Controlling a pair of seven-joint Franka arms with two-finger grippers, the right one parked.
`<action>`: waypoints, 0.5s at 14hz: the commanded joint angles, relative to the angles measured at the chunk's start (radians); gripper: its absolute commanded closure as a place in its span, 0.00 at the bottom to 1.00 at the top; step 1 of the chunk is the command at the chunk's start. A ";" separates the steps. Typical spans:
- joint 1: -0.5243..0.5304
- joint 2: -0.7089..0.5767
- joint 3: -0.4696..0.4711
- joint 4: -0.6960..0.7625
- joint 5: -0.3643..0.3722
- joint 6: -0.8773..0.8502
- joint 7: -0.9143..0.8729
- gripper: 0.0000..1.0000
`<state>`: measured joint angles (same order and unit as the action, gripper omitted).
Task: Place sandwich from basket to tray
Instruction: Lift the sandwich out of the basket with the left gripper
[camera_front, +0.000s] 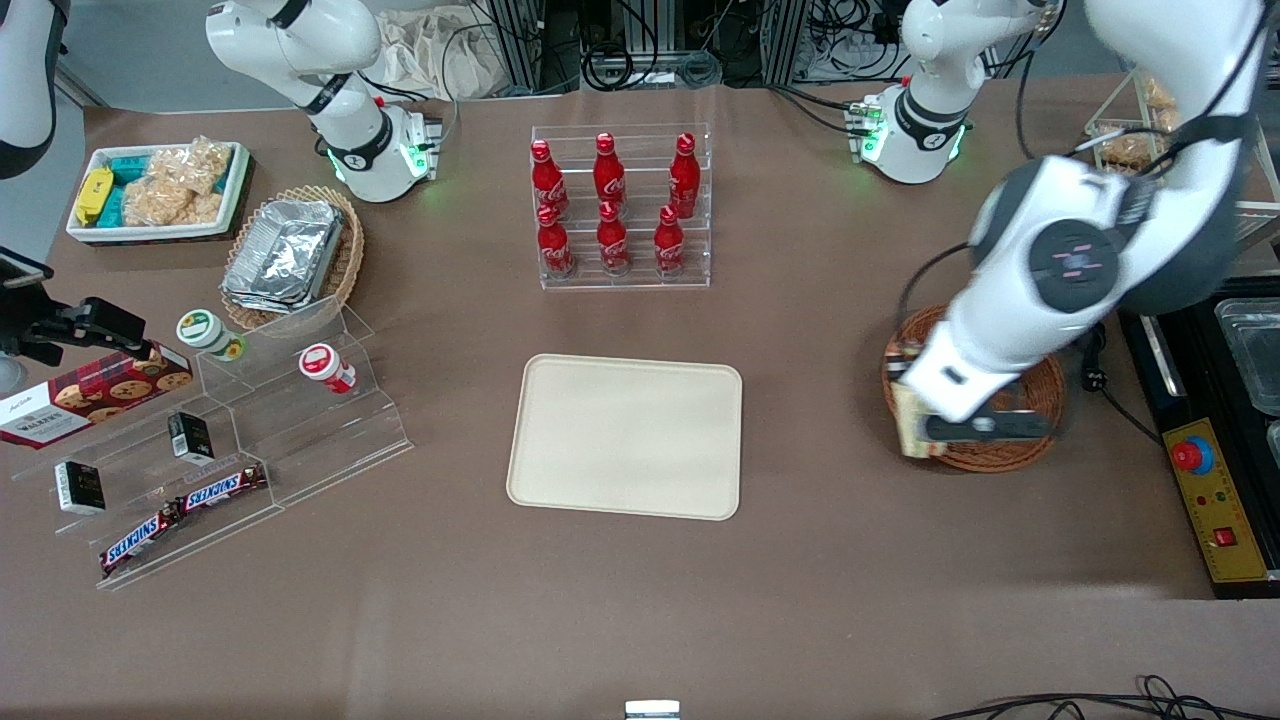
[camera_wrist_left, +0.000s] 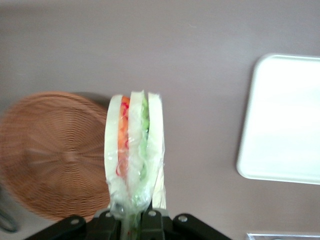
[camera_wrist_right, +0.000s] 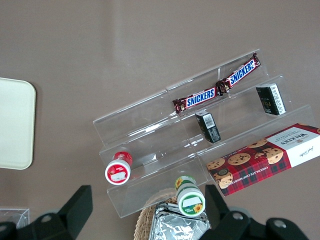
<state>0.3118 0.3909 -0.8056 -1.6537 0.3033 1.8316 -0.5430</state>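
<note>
My left gripper hangs above the rim of the round reddish-brown wicker basket, on the side toward the tray, and is shut on the sandwich. In the left wrist view the sandwich is a wrapped wedge of pale bread with orange and green filling, held upright between the gripper fingers and lifted clear of the empty basket. The cream-beige tray lies flat at the table's middle with nothing on it; its rounded corner and rim also appear as the tray in the wrist view.
A clear rack of red cola bottles stands farther from the front camera than the tray. An acrylic step shelf with snack bars and cups sits toward the parked arm's end. A black control box lies at the working arm's end.
</note>
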 joint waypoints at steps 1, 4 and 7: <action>-0.153 0.204 -0.001 0.144 0.135 -0.028 -0.164 0.88; -0.288 0.350 0.017 0.237 0.172 -0.017 -0.339 0.87; -0.405 0.416 0.095 0.290 0.180 0.046 -0.362 0.88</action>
<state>-0.0227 0.7578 -0.7610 -1.4407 0.4605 1.8616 -0.8846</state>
